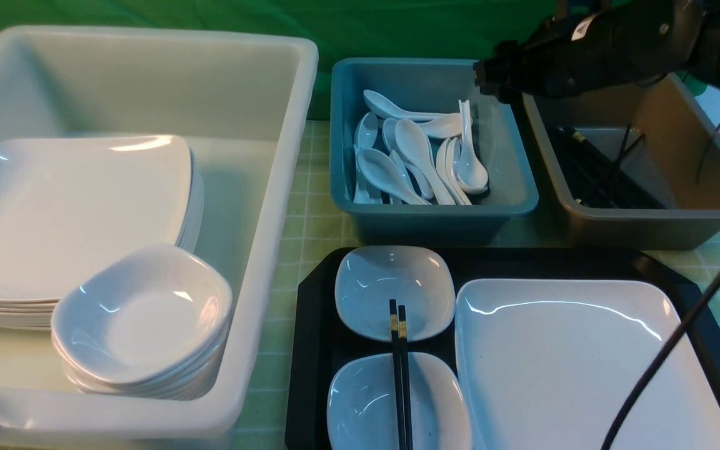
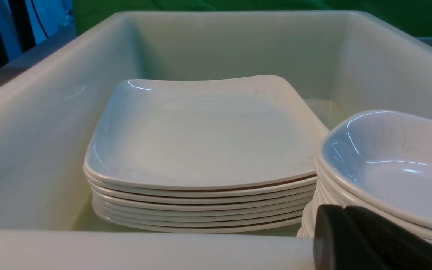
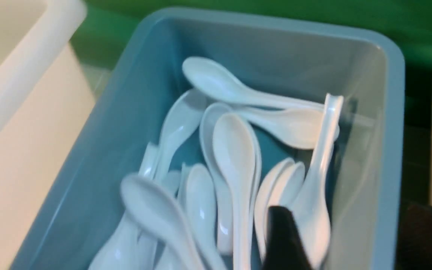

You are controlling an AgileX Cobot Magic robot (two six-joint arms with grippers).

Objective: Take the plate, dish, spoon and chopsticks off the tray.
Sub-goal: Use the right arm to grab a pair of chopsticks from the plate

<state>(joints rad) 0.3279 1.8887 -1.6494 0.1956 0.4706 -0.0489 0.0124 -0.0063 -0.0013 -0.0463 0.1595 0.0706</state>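
The black tray (image 1: 310, 350) holds a large white plate (image 1: 585, 362) on its right side and two small white dishes (image 1: 366, 281) (image 1: 360, 406) on its left. A pair of black chopsticks (image 1: 400, 375) lies across both dishes. My right gripper (image 1: 491, 78) (image 3: 345, 225) hangs open over the right side of the teal tub (image 1: 435, 219), with nothing between its fingers. Below it a white spoon (image 1: 467, 150) (image 3: 321, 168) leans handle-up against the tub's wall, among several other spoons. My left gripper (image 2: 344, 207) is shut and empty at the white tub's near rim.
The white tub (image 1: 272, 187) on the left holds a stack of plates (image 1: 66, 212) and a stack of small bowls (image 1: 141, 312). A brown tub (image 1: 660, 219) at the right holds black chopsticks (image 1: 585, 169). A black cable (image 1: 666, 350) hangs across the tray's plate.
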